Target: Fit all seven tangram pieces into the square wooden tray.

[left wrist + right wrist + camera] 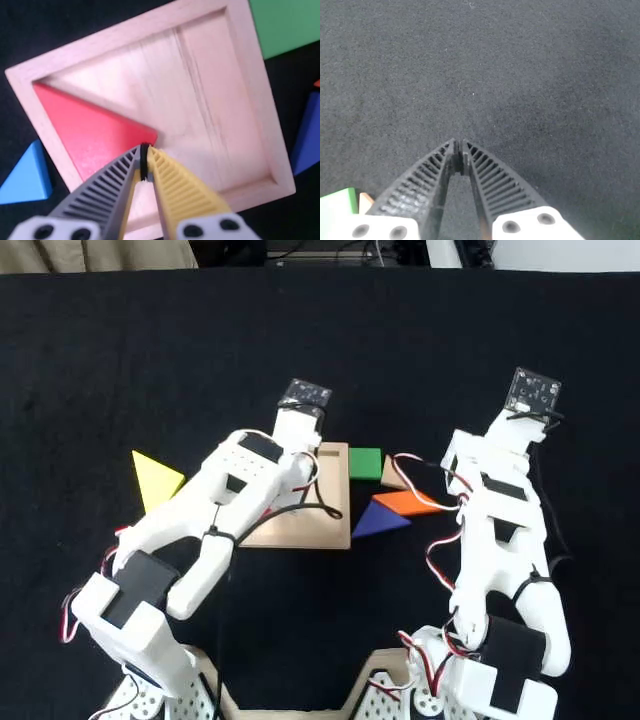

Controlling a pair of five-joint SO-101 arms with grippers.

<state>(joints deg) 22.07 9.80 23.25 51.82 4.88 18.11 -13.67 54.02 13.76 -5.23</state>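
Left gripper (145, 162) clenched shut, I see its tips over the wooden tray (260, 90), red triangle (92, 132) lying in one tray corner, right gripper (459, 157) clenched over black cloth (520, 60), green square (365, 462), orange parallelogram (405, 502) just beside the tray, yellow triangle (155, 478) well apart.

Tabletop (320, 340): black. Tray (252, 75): pale wood, straight grain. Red triangle (90, 130), yellow triangle (155, 478), orange parallelogram (405, 503), dark blue triangle (378, 522), light blue triangle (25, 175), green square (365, 462): each 1 solid colour. Left claw (145, 155): grey and yellow, ribbed. Right claw (458, 150): black, ribbed.
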